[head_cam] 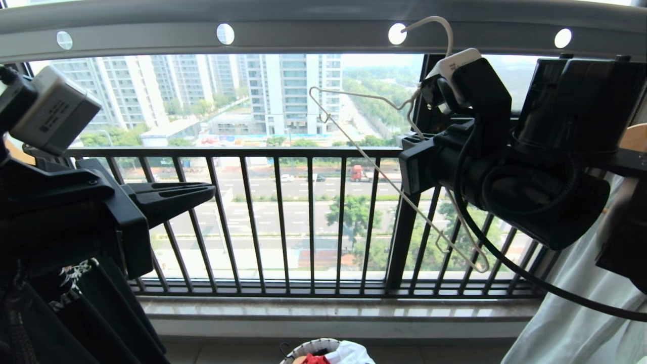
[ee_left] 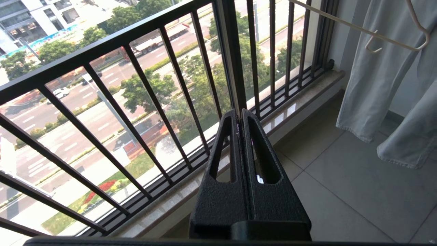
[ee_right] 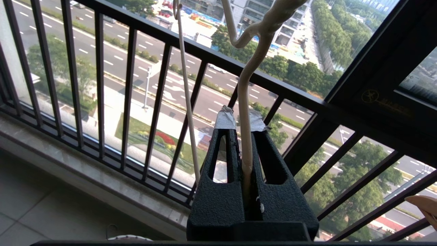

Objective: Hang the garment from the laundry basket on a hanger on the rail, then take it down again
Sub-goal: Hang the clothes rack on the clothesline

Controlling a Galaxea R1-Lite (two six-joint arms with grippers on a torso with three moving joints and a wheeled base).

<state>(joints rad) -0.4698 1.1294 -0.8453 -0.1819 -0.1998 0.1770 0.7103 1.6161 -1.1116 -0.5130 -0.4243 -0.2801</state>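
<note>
The off-white wire hanger (head_cam: 354, 144) hangs bare and tilted below the grey rail (head_cam: 313, 23). Its hook's tip sits at one of the rail's round holes. My right gripper (head_cam: 415, 151) is raised beside the window post, shut on the hanger's wire just below the twisted neck; in the right wrist view the wire (ee_right: 245, 102) runs between the taped fingertips of the gripper (ee_right: 240, 120). My left gripper (head_cam: 212, 189) is held up at the left, shut and empty (ee_left: 239, 114). The laundry basket (head_cam: 303, 350) stands on the floor below. A scrap of the red garment (head_cam: 316, 360) shows in it.
Behind runs the black barred window railing (head_cam: 283, 151) over a stone sill (head_cam: 333, 308). A black printed T-shirt (head_cam: 86, 308) hangs at the lower left. Pale cloth (head_cam: 571, 313) and a wooden hanger (head_cam: 634, 136) hang at the right. White cloth (head_cam: 354, 353) lies in the basket.
</note>
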